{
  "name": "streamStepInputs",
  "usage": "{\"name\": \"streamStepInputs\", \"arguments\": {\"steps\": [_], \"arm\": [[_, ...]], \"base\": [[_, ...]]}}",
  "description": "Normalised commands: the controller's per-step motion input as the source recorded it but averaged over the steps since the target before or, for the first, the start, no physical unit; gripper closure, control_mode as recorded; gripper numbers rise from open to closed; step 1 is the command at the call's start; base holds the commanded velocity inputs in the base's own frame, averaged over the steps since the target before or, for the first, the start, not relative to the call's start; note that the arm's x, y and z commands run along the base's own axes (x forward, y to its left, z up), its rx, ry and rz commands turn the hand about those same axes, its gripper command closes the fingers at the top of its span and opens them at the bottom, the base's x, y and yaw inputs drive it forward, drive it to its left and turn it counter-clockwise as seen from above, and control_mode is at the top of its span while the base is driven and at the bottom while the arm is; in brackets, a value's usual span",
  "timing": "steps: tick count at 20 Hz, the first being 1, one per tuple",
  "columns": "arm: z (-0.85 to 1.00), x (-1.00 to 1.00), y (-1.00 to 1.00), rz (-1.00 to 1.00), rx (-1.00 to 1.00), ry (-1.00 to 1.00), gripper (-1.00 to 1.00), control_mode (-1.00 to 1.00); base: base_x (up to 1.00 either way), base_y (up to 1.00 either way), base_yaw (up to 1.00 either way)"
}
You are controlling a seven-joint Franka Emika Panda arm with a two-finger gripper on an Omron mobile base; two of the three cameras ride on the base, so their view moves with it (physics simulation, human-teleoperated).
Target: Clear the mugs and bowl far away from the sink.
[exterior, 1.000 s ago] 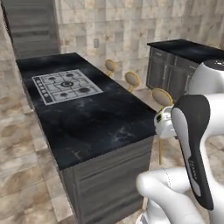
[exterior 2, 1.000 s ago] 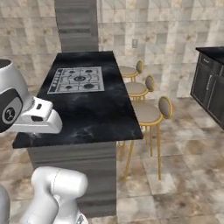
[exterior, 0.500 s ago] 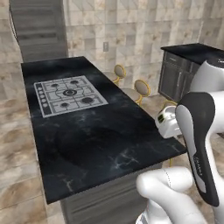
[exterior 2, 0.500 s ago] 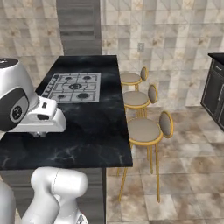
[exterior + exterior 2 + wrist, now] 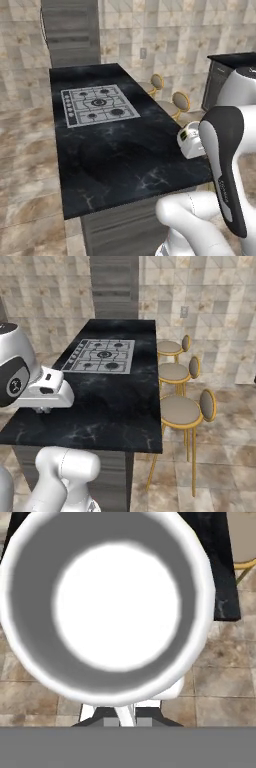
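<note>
above black marble counter, round glossy white mug

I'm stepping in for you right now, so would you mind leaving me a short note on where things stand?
Gripper: shut on a white mug, gripped by its handle and held up, its greyish inside facing the hand camera.
Position: base beside the black island counter; gas hob at its far end, three stools along one side.
Done: one mug picked up.
Left: set it down, probably on this counter; then the other mugs and the bowl.
</note>
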Motion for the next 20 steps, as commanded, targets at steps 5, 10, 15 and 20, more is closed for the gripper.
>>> {"name": "streamStepInputs", "arguments": {"steps": [5,10,15,20], "arm": [[0.00,0.00,0.00,0.00,0.00,0.00,1.00,1.00],[0.00,0.00,0.00,0.00,0.00,0.00,1.00,1.00],[-0.35,0.80,0.00,0.07,0.11,0.15,1.00,-1.00],[-0.28,0.65,0.03,0.02,0.02,0.08,1.00,-1.00]], "base": [[0.29,0.00,0.42],[0.62,0.00,0.20],[0.00,0.00,0.00],[0.00,0.00,0.00]]}}
